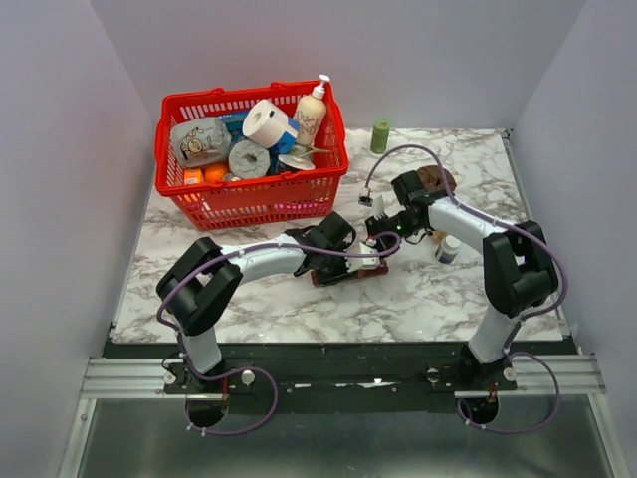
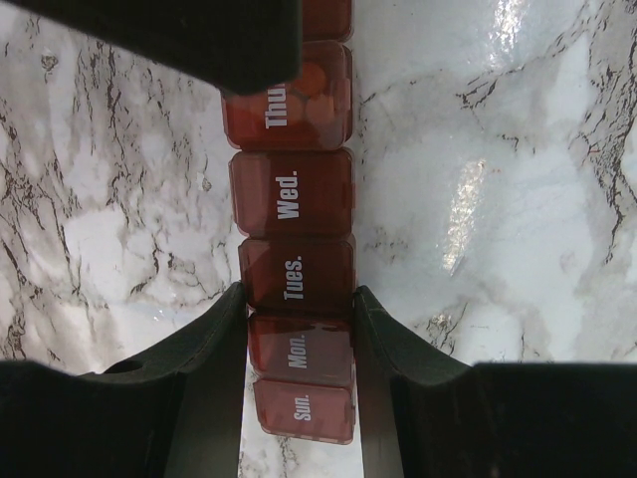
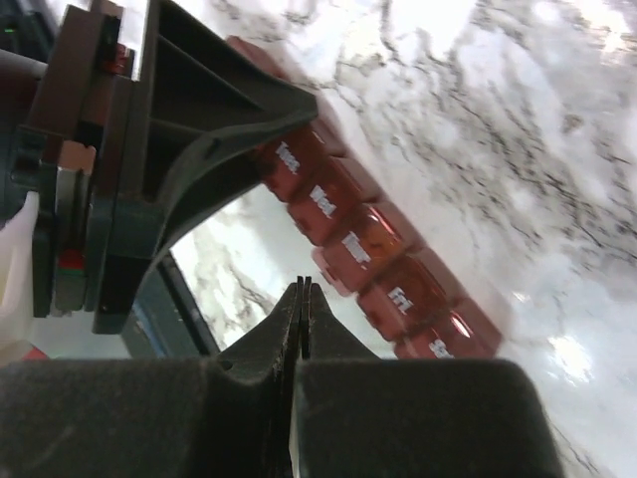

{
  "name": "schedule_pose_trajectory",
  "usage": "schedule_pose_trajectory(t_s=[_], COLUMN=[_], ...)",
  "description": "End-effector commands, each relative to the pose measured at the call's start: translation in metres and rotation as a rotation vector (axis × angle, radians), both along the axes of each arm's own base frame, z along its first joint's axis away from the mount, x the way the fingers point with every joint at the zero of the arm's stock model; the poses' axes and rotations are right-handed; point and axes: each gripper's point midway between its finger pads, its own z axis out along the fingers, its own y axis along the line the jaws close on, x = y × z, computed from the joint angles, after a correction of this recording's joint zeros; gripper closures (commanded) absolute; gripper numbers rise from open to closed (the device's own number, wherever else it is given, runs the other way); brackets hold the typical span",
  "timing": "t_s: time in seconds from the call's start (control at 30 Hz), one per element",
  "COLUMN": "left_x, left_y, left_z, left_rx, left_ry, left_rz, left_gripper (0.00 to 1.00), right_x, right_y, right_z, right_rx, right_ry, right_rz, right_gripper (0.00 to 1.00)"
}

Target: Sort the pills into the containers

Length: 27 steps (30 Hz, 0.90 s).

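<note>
Maroon containers (image 2: 294,269) labelled Sun. through Thu.

Top camera looks down from behind; both close wrist cameras share the containers (image 2: 294,194), right apparently obliquely.

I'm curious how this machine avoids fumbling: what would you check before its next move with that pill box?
1. Left claw grips the pill strip at Mon./Tues.: ok.
2. Strip lying flat on the table: ok.
3. Right claw carrying a pill: not ok, shut with nothing visible in it.
4. A compartment open to receive pills: not ok, the visible lids look shut.
5. Amber pills inside Thu.: ok, seen through the lid.
6. Loose pills within reach: cannot tell.
</note>
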Motion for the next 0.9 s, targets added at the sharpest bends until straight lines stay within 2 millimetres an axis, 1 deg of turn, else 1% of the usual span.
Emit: schedule_pose_trajectory(t_s=[0.0,0.03,0.07,0.17,0.3,0.4,0.43,0.5,0.57,0.6,0.63,0.7,0.77,0.87], left_x=[-0.01,-0.011,-0.01,-0.01,-0.01,-0.01,-0.01,-0.01,-0.01,-0.01,-0.01,-0.01,-0.01,-0.009], left_y=[0.013,0.013,0.013,0.013,0.013,0.013,0.013,0.013,0.014,0.014,0.014,0.014,0.014,0.014], left_z=[-0.018,-0.019,-0.019,-0.019,-0.019,-0.019,-0.019,-0.019,-0.02,-0.02,-0.019,-0.019,-0.019,-0.019], left_rx=[0.07,0.072,0.071,0.071,0.075,0.076,0.074,0.078,0.078,0.078,0.078,0.079,0.078,0.078], left_ry=[0.071,0.073,0.072,0.072,0.075,0.077,0.076,0.077,0.076,0.076,0.073,0.074,0.072,0.071], left_rz=[0.026,0.024,0.026,0.029,0.029,0.03,0.032,0.032,0.03,0.03,0.029,0.029,0.031,0.03], left_gripper=[0.8,0.8,0.8,0.8,0.8,0.8,0.8,0.8,0.8,0.8,0.8,0.8,0.8,0.79], right_x=[-0.012,-0.012,-0.013,-0.013,-0.004,0.002,0.002,0.0,-0.001,-0.007,-0.007,-0.011,-0.01,-0.008], right_y=[0.016,0.016,0.014,0.007,-0.009,-0.015,-0.014,-0.007,0.003,0.014,0.019,0.026,0.024,0.018], right_z=[-0.003,-0.008,-0.018,-0.041,-0.065,-0.073,-0.072,-0.064,-0.043,-0.026,-0.006,0.016,0.028,0.029], right_rx=[0.065,0.053,0.027,-0.056,-0.2,-0.251,-0.246,-0.199,-0.111,-0.019,0.036,0.11,0.125,0.096], right_ry=[0.101,0.116,0.142,0.176,0.155,0.137,0.136,0.147,0.125,0.14,0.105,0.079,0.02,-0.026], right_rz=[0.049,0.043,0.036,0.008,-0.054,-0.084,-0.083,-0.065,-0.014,0.027,0.072,0.114,0.129,0.125], right_gripper=[0.93,0.93,0.93,0.93,0.93,0.93,0.93,0.93,0.93,0.93,0.93,0.93,0.92,0.91])
